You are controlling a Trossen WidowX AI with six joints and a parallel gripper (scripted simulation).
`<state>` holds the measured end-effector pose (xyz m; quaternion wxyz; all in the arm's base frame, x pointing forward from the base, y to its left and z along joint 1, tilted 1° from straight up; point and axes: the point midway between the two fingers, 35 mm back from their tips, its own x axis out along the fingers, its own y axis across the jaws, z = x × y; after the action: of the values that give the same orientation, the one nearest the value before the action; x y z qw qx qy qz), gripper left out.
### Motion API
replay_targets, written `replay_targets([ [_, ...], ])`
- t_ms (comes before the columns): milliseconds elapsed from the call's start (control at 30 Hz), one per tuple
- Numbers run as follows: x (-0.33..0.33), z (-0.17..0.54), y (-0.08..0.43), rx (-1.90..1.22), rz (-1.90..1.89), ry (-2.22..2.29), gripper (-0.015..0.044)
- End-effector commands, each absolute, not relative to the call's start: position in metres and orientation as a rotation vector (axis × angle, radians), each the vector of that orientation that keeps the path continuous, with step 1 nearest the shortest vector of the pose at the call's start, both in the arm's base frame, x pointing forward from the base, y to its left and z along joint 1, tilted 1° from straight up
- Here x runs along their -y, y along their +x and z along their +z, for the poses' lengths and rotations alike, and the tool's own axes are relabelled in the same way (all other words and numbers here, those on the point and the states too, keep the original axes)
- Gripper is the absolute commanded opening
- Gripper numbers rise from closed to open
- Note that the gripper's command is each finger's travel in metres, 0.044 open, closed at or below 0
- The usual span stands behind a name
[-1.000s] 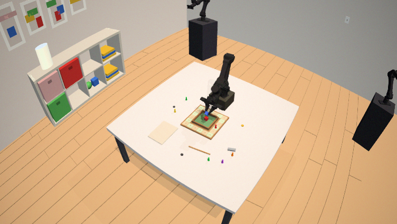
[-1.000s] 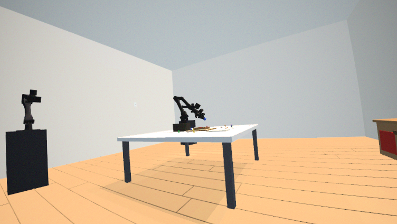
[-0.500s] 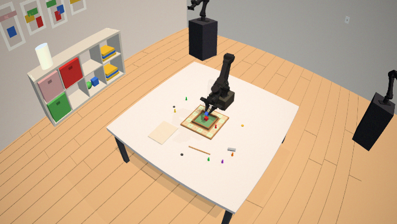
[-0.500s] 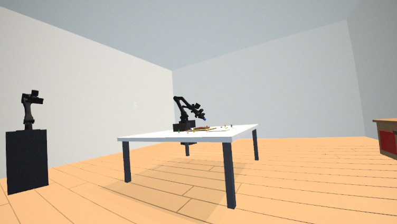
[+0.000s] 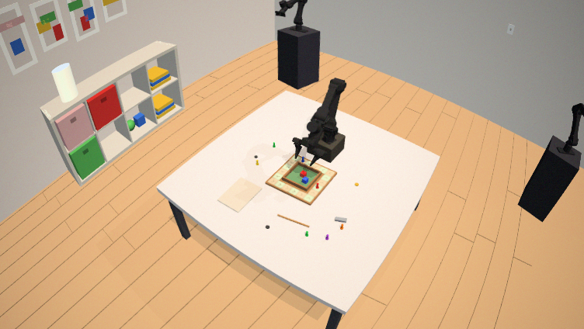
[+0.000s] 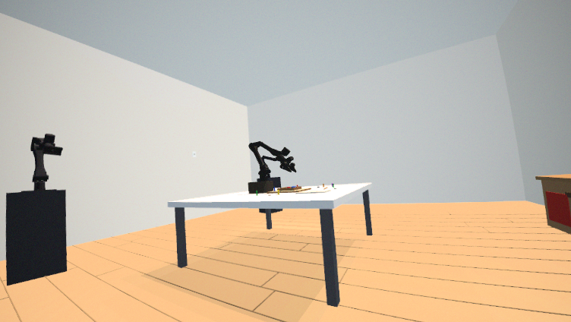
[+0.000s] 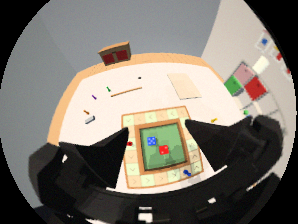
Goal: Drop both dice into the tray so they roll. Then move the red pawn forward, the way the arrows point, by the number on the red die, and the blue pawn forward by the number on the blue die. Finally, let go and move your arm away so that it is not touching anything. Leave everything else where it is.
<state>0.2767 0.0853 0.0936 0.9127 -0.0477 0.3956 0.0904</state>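
My gripper (image 5: 304, 161) (image 6: 293, 171) (image 7: 157, 125) is open and empty, raised above the board (image 5: 292, 190) (image 7: 131, 167). The red die (image 5: 303, 173) (image 7: 163, 149) and the blue die (image 5: 304, 180) (image 7: 151, 141) lie close together on the green floor of the tray (image 5: 293, 184) (image 7: 138, 145). Their top pips are too small to read surely. The red pawn (image 5: 317, 185) (image 7: 129, 143) stands on the board track beside the tray. The blue pawn (image 5: 302, 159) (image 7: 187, 172) stands on the track on the arm's side, near a corner.
A yellow pawn (image 5: 257, 162) and a green pawn (image 5: 273, 144) stand to the arm's right. A beige sheet (image 5: 240, 195), a wooden stick (image 5: 293, 220), a grey block (image 5: 340, 219), an orange pawn (image 5: 342, 226), a purple pawn (image 5: 327, 237) and a yellow disc (image 5: 356, 184) lie around the board.
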Motion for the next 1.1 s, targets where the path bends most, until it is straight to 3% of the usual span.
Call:
replay_targets([
  [0,-0.074,0.084,0.289,-0.976,0.166,-0.141,0.044],
  [333,-0.033,0.05,0.308,-1.5,0.169,-0.157,0.044],
  [467,-0.037,0.052,0.309,-1.452,0.158,-0.162,0.044],
  [767,-0.13,0.031,0.285,-1.516,-0.132,0.187,0.0204],
  [900,-0.168,0.021,0.265,-1.529,-0.276,0.328,0.02],
  [1067,-0.17,0.02,0.264,-1.53,-0.283,0.335,0.02],
])
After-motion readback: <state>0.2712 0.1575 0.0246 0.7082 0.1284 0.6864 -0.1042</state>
